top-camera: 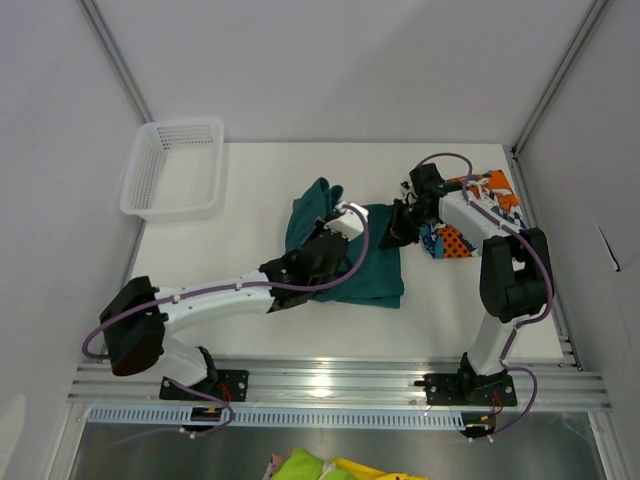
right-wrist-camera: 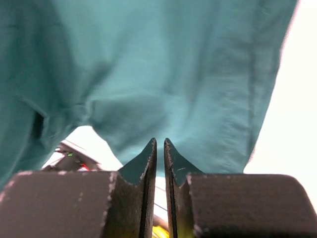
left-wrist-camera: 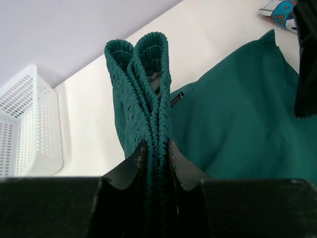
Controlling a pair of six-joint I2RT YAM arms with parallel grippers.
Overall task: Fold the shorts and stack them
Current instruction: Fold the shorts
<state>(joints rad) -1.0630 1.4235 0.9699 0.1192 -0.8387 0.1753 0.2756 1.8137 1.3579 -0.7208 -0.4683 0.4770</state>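
Okay, the left arm [top-camera: 210, 295] was stretched raised and diagonal over the table [top-camera: 250, 335], with the left gripper [left-wrist-camera: 156, 146] clamped on the bunched waistband [left-wrist-camera: 143, 74] of the green shorts [top-camera: 372, 265], mid-table. The right arm [top-camera: 510, 270] was folded over from the right. The right gripper [right-wrist-camera: 159, 144] was at that pair's edge, fingers a thin slit apart, nothing between them. The green pair was partly spread flat. Two pairs in all: the patterned shorts [top-camera: 482, 205] sat crumpled far right. One basket [top-camera: 175, 165], far left.

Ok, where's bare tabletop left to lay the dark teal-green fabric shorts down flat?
Free: the far strip of white table between the white plastic mesh basket and the orange-teal patchwork shorts; also the near strip between the dark teal shorts and the metal rail. Crowded: centre-right, where both pairs lie close.
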